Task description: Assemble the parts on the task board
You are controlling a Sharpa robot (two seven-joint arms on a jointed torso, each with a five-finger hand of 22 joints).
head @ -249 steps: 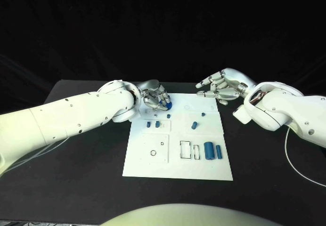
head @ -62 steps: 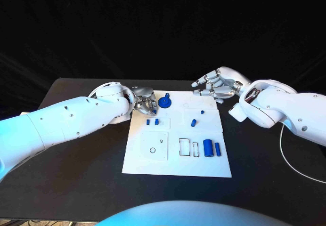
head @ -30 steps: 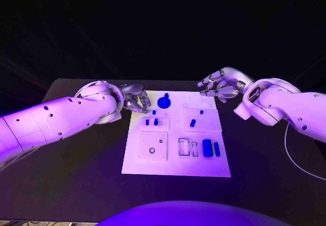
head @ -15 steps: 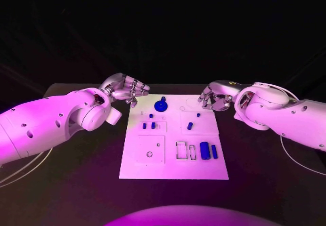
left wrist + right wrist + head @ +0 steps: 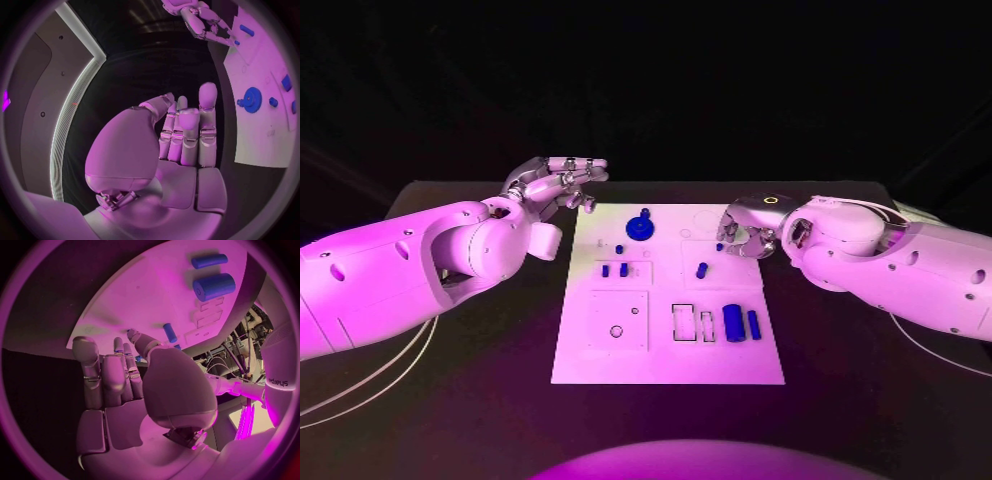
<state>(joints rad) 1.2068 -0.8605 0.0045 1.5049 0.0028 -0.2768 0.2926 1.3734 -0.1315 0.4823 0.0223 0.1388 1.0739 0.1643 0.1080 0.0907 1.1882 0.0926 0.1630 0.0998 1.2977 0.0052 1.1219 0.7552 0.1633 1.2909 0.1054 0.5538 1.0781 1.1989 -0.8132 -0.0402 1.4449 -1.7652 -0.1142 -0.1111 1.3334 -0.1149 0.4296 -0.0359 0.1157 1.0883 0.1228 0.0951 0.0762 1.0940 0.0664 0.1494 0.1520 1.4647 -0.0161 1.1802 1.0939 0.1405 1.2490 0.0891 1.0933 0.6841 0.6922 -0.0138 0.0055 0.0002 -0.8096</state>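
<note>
While both the left hand [image 5: 560, 184] and right hand [image 5: 747, 232] hover empty-fingered, the task board [image 5: 668, 345] lies on the black table [image 5: 473, 400].

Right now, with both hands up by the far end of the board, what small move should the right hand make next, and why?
Probably lower the right hand onto the small blue peg just beside its fingers on the task board and pinch it. The hand holds nothing, and the left hand, also holding nothing, is raised off the board beyond its far left corner.

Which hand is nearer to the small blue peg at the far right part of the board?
Right. The right hand hovers directly beside the peg; the left hand is off the task board's far left corner.
</note>
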